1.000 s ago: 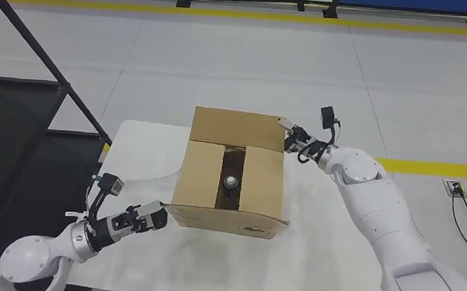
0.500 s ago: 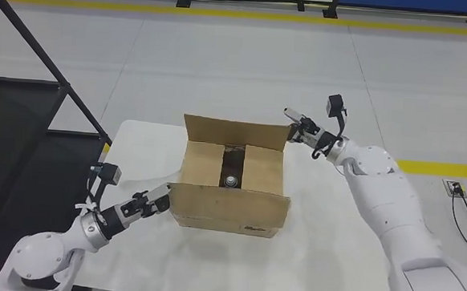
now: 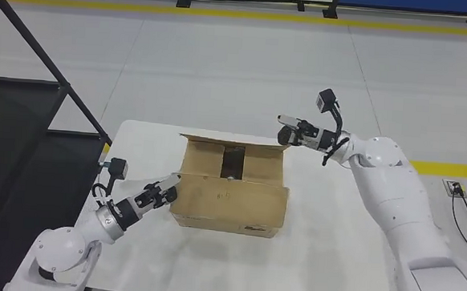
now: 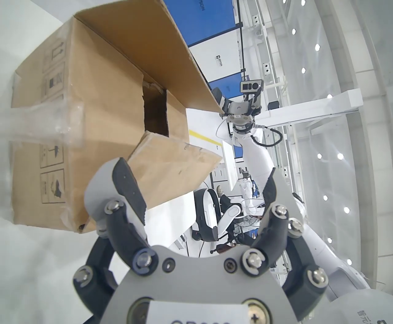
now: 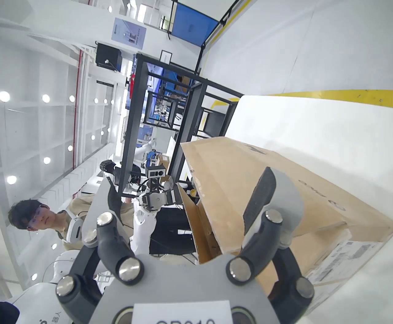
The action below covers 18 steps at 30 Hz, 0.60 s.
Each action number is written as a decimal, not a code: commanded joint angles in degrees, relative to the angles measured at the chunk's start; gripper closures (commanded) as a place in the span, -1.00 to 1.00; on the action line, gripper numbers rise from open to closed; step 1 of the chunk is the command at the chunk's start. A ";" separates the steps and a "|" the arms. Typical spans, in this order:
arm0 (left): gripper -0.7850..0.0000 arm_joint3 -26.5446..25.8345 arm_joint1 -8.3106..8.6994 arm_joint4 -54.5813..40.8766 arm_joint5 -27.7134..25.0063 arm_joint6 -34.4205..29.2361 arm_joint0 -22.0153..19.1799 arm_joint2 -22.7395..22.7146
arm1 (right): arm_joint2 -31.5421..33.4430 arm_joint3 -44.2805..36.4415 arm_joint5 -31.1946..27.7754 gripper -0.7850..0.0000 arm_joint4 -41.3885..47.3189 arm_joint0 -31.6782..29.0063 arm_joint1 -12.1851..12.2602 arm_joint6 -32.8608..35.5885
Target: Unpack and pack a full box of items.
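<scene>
A brown cardboard box [image 3: 228, 201] stands in the middle of the white table [image 3: 339, 256]. Its two long flaps are raised. The two short inner flaps lie nearly closed, and a small item [image 3: 230, 176] shows in the dark gap between them. My left gripper [image 3: 166, 193] is open at the box's near left corner; in the left wrist view [image 4: 199, 187] one finger rests against the near flap [image 4: 175, 165]. My right gripper [image 3: 287, 131] is open at the far right corner; in the right wrist view [image 5: 187, 196] the far flap [image 5: 245, 171] leans beside one finger.
A black metal rack [image 3: 26, 125] stands off the table's left side. Bare tabletop lies to the right of the box and in front of it. A yellow floor line [image 3: 449, 168] runs beyond the table's right edge.
Both long flaps have swung up from lying spread outward to nearly upright. Each gripper has moved inward along with its flap, the right one also up.
</scene>
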 commanded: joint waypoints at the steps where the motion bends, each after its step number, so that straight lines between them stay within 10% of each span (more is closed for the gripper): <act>1: -1.00 0.39 -0.09 -0.16 0.65 0.30 -0.69 0.68 | -0.39 -0.35 3.05 -1.00 -0.60 0.20 0.01 1.00; 18: -1.00 1.87 -0.92 2.01 3.79 4.85 -4.69 6.00 | -3.02 1.72 22.05 -1.00 0.18 0.17 -2.00 -1.12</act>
